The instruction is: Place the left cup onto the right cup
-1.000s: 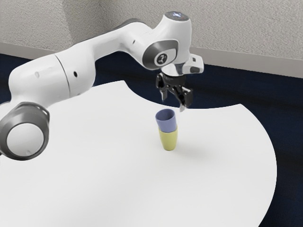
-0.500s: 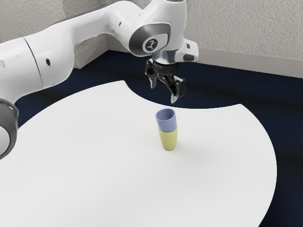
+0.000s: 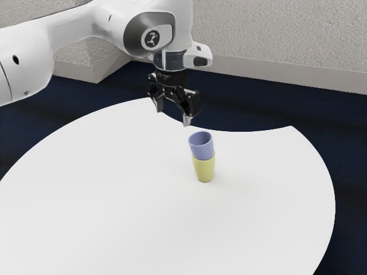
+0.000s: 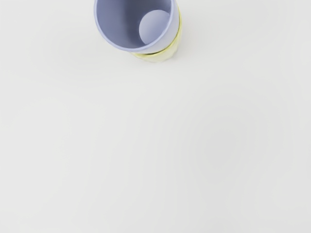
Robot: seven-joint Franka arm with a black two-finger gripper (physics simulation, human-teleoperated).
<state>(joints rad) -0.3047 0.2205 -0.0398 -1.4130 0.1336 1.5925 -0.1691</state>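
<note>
Exterior view, going from its left to its right: the white arm (image 3: 69, 28) comes in from the upper left corner, with the hand pointing down over the far edge of the table (image 3: 103, 195). The black fingers (image 3: 187, 112) are spread wide with nothing between them, just air and the table edge behind. They hang above the cups and a bit toward the exterior view's left of them, clearly apart, no contact.

Next over is the stack. The purple cup (image 3: 201, 145) is sitting in the mouth of the yellow cup (image 3: 205, 169), its lower part sunk inside, both mouths up. The yellow cup stands on the table near the far edge. So that's 2 cups, 1 stack, pretty much mid-table. Further right it's just plain white table out to the curved rim, then dark blue floor (image 3: 321, 109) and a grey wall (image 3: 287, 28) behind.

Wrist view looks down on the same stack. You see straight into the purple cup (image 4: 131, 24), pale round bottom and all, with a thin sliver of the yellow cup (image 4: 160, 54) peeking out from under its rim. White table (image 4: 155, 155) all around them.
</note>
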